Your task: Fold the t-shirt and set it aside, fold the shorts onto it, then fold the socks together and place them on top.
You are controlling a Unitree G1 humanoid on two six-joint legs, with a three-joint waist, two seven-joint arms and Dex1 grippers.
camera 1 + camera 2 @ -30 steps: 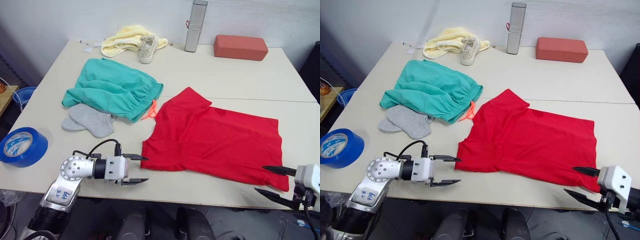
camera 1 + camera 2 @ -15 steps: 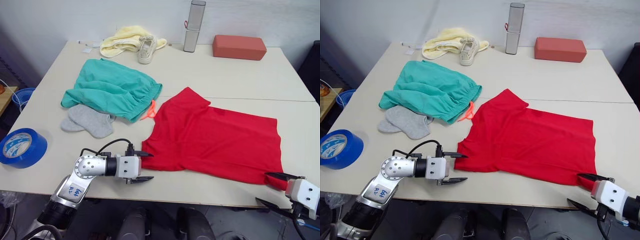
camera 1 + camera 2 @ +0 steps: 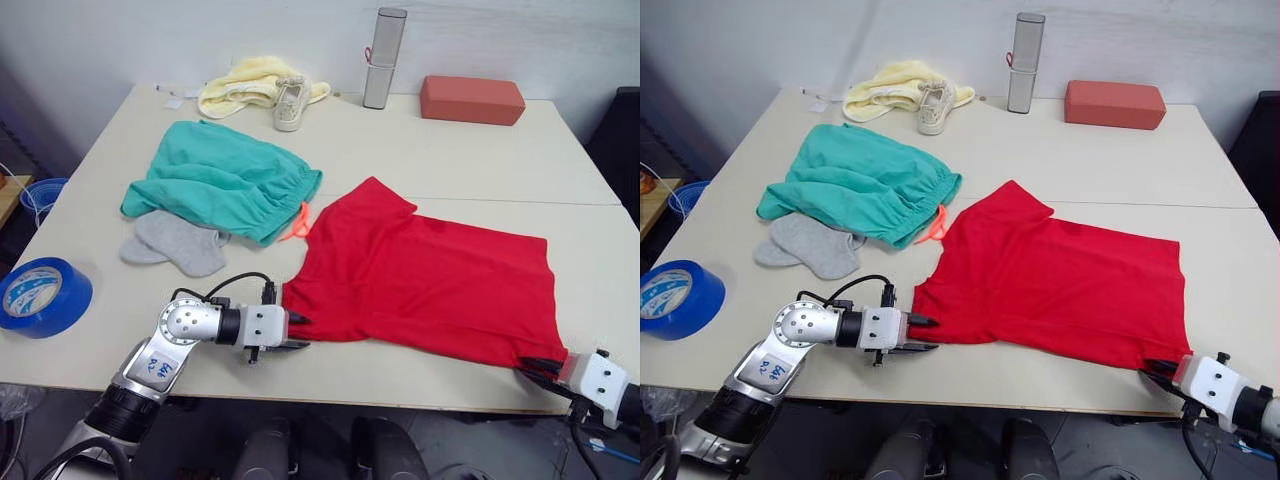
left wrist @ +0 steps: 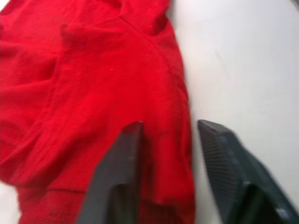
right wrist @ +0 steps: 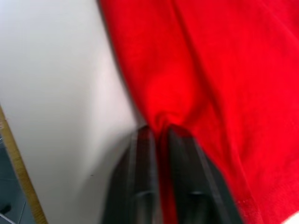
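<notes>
The red t-shirt [image 3: 430, 280] lies spread flat on the near right part of the table. My left gripper [image 3: 297, 332] is at its near left corner, jaws open and straddling the hem, one finger [image 4: 126, 154] over the cloth and the other on the bare table. At the near right corner, by the table's front edge, my right gripper [image 3: 532, 365] is shut on the red cloth [image 5: 159, 112]. The teal shorts [image 3: 225, 180] lie bunched at the left. The grey socks [image 3: 180, 242] lie together, partly under the shorts' near edge.
A blue tape roll [image 3: 40, 295] sits at the near left edge. At the back are a pale yellow cloth [image 3: 245, 80], a beige shoe [image 3: 290, 100], a silver cylinder [image 3: 378, 58] and a red-brown block [image 3: 472, 98].
My left gripper slid right onto the shirt's near left corner and its jaws narrowed. My right gripper moved in from the table edge and shut on the near right corner.
</notes>
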